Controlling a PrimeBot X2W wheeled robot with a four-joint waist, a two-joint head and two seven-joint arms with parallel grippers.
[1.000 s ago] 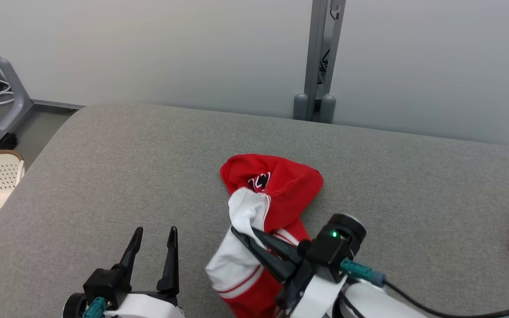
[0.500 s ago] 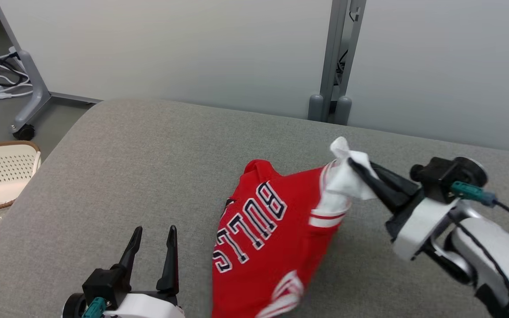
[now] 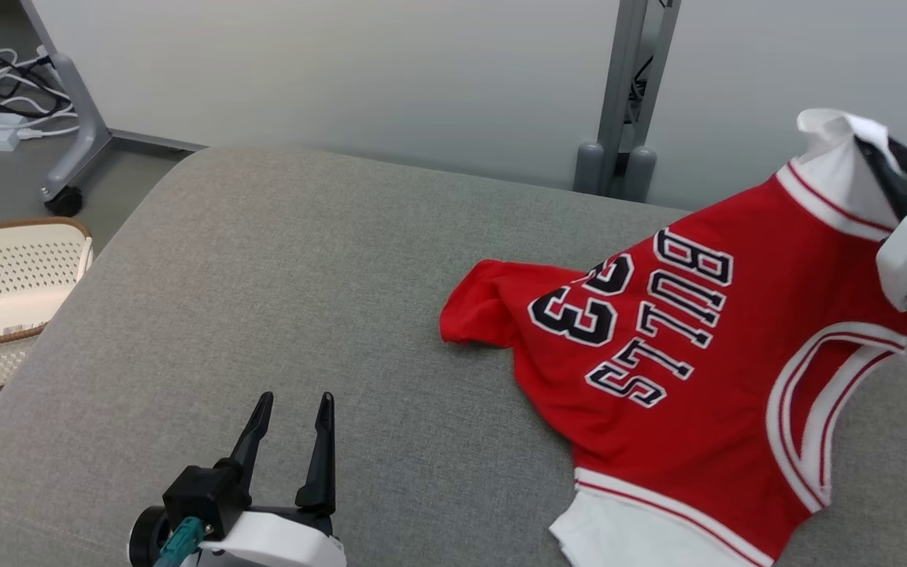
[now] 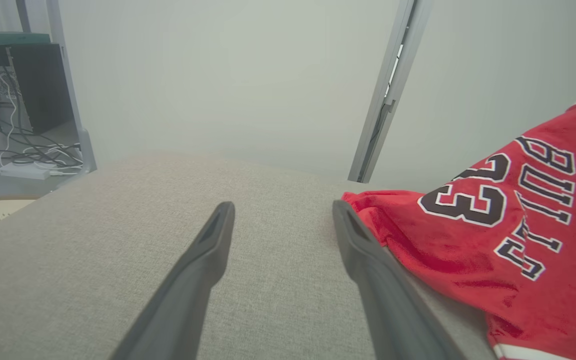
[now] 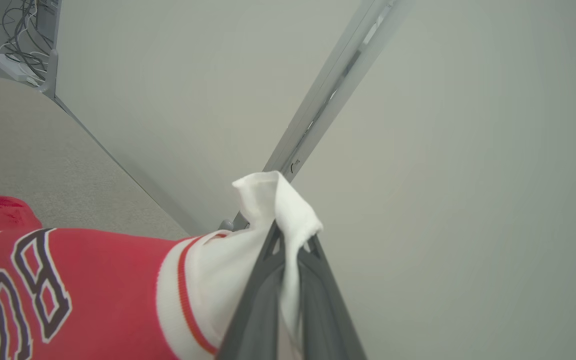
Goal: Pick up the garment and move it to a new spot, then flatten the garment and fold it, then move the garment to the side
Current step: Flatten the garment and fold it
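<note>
The garment is a red basketball jersey with white trim, black "BULLS" lettering and the number 23. It stretches from the grey cushioned surface up to the far right. There my right gripper is shut on its white sleeve and holds that end in the air. The jersey's lower part rests on the surface. My left gripper stands open at the lower left, empty, just left of the jersey.
A cream perforated basket sits on the floor at the left. A grey metal post stands against the pale wall behind the surface. Cables and a wheeled stand leg lie at the top left.
My right gripper has pulled the jersey up and far to the right, unfurling it from a crumpled heap so the lettering shows. The head camera has shifted. My left gripper has stayed put.
</note>
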